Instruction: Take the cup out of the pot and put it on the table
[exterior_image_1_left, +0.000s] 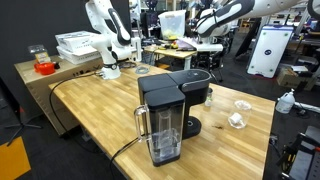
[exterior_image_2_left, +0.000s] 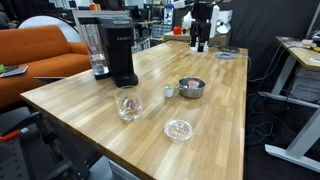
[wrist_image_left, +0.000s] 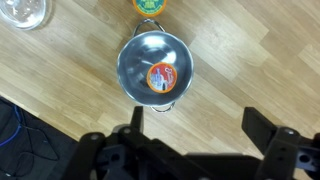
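Below me, on the table (wrist_image_left: 250, 60), sits the pot (wrist_image_left: 135, 62), not far from one long edge of the table. The cup (wrist_image_left: 162, 77) is inside the pot, a little off the middle. I see only its round red and white top, so I cannot tell how tall it is. My gripper (wrist_image_left: 190, 140) hangs well above it. The jaws are wide open and hold nothing.

I think my job now is to come down over the cup. To do it well, I should first line up right above the cup, not above the middle of the pot. Then I should go straight down, slowly, with one jaw on each side of the cup and both inside the rim. The pot wall is close to the cup, so a jaw could bump it and push the pot. I should squeeze softly and lift straight up. A bare spot away from the orange thing (wrist_image_left: 150, 5) and the glass bowl (wrist_image_left: 25, 10) looks good for setting the cup down.
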